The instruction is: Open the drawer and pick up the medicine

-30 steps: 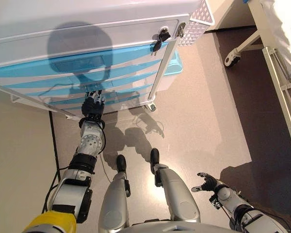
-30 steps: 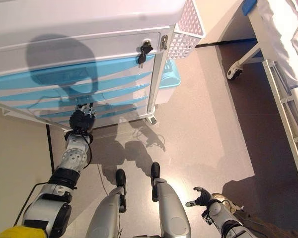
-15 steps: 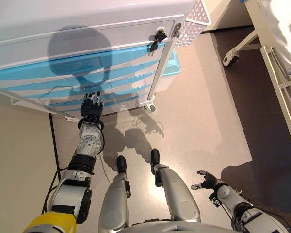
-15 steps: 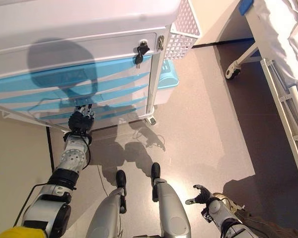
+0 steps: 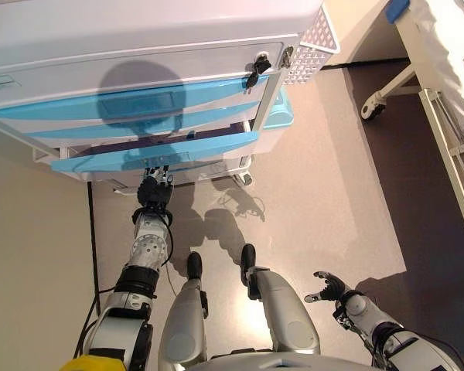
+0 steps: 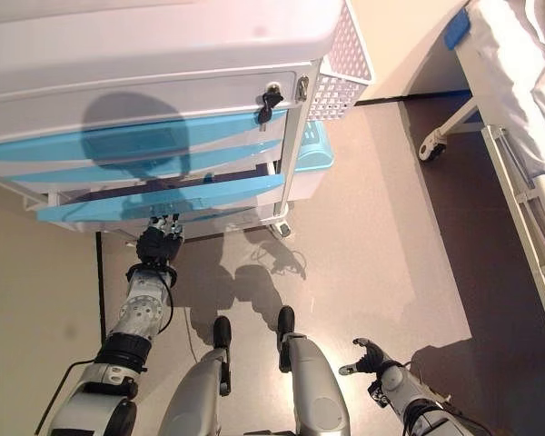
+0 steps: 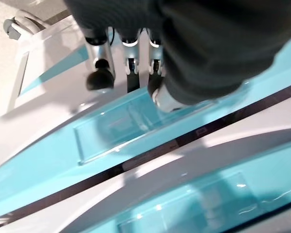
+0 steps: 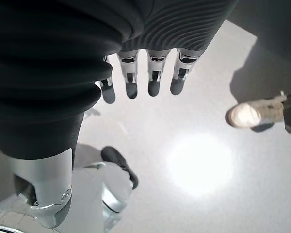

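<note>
The left hand (image 5: 155,191) reaches up to the lower edge of a blue drawer (image 5: 158,151) in the white cabinet (image 5: 131,31). In the left wrist view its fingers (image 7: 99,77) point at the underside of the drawer front, beside the clear handle plate (image 7: 117,126), but whether they hook onto it or only touch it cannot be told. That drawer stands out from the cabinet further than the blue drawers (image 6: 136,145) above it, with a dark gap showing along its top. The medicine cannot be seen in any view; the inside of the drawer is hidden from the head cameras.

The right hand (image 5: 326,287) hangs low at the robot's right side, well apart from the cabinet, its fingers (image 8: 154,80) straight and relaxed, holding nothing, above the pale floor (image 5: 325,178).

A dark key (image 5: 255,68) hangs from the lock at the right end of the cabinet's grey top drawer. A white perforated basket (image 5: 313,42) is fixed to the cabinet's right side. A light blue bin (image 6: 313,154) stands on the floor just behind the cabinet's right leg. A bed frame (image 5: 445,131) on castors runs along the right edge, and a person's light shoe (image 8: 254,114) shows in the right wrist view.
</note>
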Tool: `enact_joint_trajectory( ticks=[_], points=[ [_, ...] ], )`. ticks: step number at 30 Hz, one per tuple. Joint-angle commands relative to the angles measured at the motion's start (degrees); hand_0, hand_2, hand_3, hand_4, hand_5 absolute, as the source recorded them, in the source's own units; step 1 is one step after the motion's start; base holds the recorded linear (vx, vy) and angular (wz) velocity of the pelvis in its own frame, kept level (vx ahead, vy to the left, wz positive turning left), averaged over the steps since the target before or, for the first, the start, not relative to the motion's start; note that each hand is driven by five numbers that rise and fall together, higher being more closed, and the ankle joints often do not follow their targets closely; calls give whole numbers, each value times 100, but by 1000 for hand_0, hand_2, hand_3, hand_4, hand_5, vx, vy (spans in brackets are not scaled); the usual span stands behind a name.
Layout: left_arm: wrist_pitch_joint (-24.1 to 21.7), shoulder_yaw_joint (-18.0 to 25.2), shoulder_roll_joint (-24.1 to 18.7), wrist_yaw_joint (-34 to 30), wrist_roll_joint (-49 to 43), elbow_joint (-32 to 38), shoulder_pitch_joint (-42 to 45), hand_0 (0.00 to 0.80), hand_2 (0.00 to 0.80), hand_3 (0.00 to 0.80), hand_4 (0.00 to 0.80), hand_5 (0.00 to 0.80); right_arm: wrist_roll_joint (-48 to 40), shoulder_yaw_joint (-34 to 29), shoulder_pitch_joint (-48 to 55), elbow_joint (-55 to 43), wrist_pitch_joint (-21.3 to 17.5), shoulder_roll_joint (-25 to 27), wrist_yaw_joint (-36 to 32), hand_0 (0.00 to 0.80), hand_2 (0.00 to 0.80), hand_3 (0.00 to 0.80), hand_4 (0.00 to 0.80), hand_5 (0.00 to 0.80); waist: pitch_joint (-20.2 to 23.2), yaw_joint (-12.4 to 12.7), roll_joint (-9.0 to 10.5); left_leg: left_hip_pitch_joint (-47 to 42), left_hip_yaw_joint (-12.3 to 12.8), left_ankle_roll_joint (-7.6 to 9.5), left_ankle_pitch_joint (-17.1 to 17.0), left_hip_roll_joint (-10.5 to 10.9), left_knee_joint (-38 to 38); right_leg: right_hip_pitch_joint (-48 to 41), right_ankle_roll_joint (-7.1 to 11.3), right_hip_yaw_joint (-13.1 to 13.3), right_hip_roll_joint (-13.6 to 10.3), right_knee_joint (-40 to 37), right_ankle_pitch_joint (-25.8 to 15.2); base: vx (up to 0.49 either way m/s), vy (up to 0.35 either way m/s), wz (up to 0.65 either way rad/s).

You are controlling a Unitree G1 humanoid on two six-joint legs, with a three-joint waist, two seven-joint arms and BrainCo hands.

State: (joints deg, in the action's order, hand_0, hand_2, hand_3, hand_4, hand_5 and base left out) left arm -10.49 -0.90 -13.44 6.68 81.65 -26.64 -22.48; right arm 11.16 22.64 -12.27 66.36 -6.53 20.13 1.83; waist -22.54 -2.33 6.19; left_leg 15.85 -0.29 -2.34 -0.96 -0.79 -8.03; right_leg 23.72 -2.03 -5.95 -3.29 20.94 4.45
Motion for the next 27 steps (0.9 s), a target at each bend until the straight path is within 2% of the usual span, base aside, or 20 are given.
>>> enact_joint_trajectory(
  ticks=[1, 13, 18, 27],
  points=[
    [-1090, 635, -470, -782, -732, 1873, -450, 800, 800, 800, 800, 800, 81, 34, 411, 322, 99, 116, 122, 0, 0, 0, 0, 0, 827, 293, -347, 496, -87, 338, 64, 440, -300, -154, 380, 27, -133, 81, -158, 7, -16, 19],
    [-973, 487, -121, -885, -768, 2752, 336, 800, 800, 800, 800, 800, 94, -234, 442, 477, 154, 97, 247, 0, 0, 0, 0, 0, 912, 346, -549, 410, -293, 329, -59, 538, -121, -249, 367, -170, -219, 122, -84, 5, -5, 13],
    [-863, 301, -166, -1129, -795, 3457, 746, 800, 800, 800, 800, 800, 59, -378, 514, 547, 155, 62, 294, 0, 0, 0, 0, 0, 974, 378, -617, 289, -372, 365, -37, 611, -97, -375, 398, -247, -312, 190, -50, 19, 19, 11],
    [-675, 167, 39, -1287, -823, 3747, 1585, 800, 800, 800, 800, 800, 224, -465, 544, 797, 236, -2, 322, 0, 0, 0, 0, 0, 1075, 481, -721, -23, -425, 412, -48, 678, 45, -711, 463, -377, -405, 60, -70, 21, 32, 9]
  ],
)
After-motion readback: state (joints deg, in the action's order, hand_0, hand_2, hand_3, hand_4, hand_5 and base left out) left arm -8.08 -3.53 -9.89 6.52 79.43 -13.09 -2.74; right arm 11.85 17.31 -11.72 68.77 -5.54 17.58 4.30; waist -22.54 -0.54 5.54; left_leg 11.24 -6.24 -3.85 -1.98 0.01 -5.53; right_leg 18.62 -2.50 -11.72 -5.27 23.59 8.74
